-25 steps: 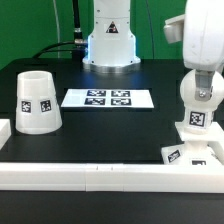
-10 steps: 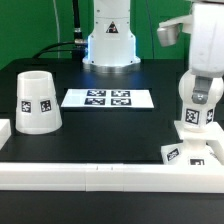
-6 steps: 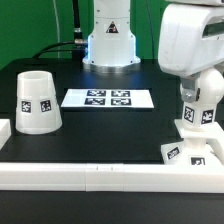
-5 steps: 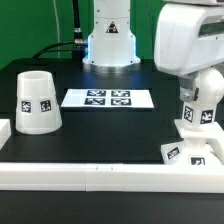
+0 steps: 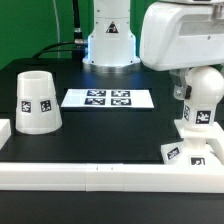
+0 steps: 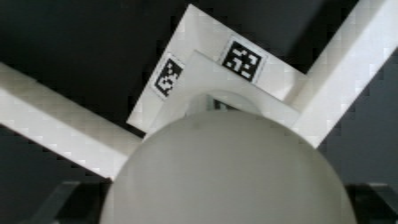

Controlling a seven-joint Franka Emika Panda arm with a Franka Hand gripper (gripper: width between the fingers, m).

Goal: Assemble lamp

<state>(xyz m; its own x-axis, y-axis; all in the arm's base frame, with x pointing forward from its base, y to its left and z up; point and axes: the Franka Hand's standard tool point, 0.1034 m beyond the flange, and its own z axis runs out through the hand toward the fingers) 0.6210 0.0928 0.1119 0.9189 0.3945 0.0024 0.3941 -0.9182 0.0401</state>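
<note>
The rounded white bulb [image 5: 203, 100] stands upright on the flat square base [image 5: 186, 150] at the exterior view's right, by the front rail. My gripper [image 5: 197, 78] comes down on the bulb from above, largely hidden under the big white wrist. In the wrist view the bulb [image 6: 222, 165] fills the space between the two dark fingers [image 6: 71, 200], and the gripper [image 6: 217, 200] looks shut on it. The base [image 6: 267, 90] shows below the bulb with two tags. The tapered shade [image 5: 35, 100] stands alone at the exterior view's left.
The marker board [image 5: 108, 98] lies flat in the middle of the black table. A long white rail [image 5: 100, 176] runs along the front edge. A short white rail end [image 5: 4, 128] sits at the left. The robot's own base [image 5: 108, 42] stands at the back.
The wrist has swung toward the exterior view's left and turned above the bulb. The bulb is in about the same place. Shade, base and marker board have not moved.
</note>
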